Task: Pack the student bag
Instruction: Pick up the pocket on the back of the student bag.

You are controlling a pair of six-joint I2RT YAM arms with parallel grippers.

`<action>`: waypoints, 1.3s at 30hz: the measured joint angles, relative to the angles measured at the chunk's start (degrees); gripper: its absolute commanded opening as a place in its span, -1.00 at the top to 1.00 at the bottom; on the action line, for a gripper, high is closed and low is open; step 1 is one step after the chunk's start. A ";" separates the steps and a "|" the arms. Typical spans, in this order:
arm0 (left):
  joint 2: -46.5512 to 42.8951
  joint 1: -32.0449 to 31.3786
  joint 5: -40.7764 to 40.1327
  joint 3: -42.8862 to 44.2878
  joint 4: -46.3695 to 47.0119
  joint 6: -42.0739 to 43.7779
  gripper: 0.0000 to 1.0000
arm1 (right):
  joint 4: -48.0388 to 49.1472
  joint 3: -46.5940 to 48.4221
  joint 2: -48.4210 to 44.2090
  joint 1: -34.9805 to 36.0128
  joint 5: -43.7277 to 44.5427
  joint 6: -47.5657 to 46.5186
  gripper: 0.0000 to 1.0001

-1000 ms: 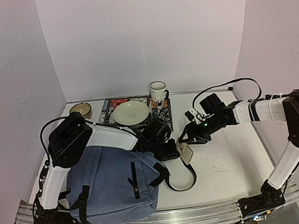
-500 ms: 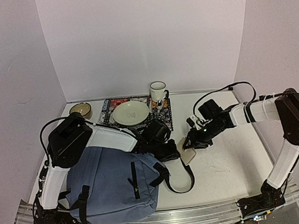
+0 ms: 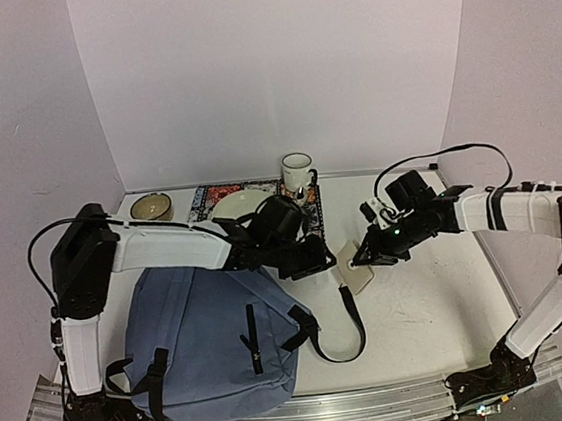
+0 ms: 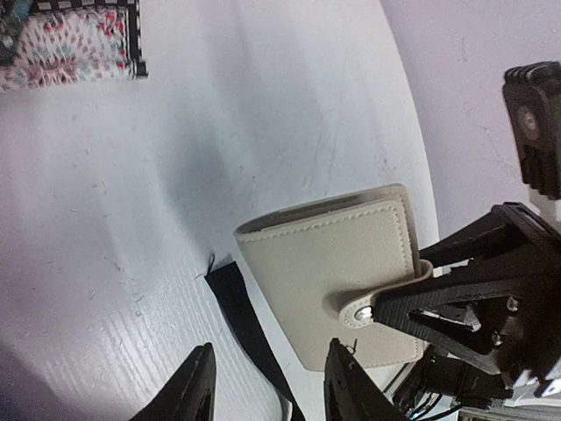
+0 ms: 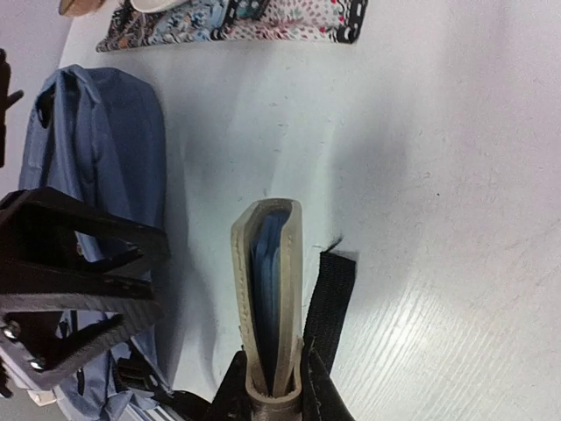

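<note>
Left tool, overhead: your fingers stand apart with nothing between them, just past the student bag's far right corner.
Right tool, overhead: clamped on the beige wallet, close beside your left tool.
Student bag, overhead: lying flat on the table, near left, its black strap looping out to the right.
Left wrist: left tool parted over the table; wallet ahead, right tool pinching its snap-tab side.
Right wrist: right tool grips the wallet edge-on; student bag to the left, strap just beside the wallet.
</note>
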 measured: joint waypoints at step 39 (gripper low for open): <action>-23.42 -10.11 -25.41 -18.35 -40.52 -6.01 -0.52 | 9.10 -2.84 -10.65 13.78 3.61 14.52 1.00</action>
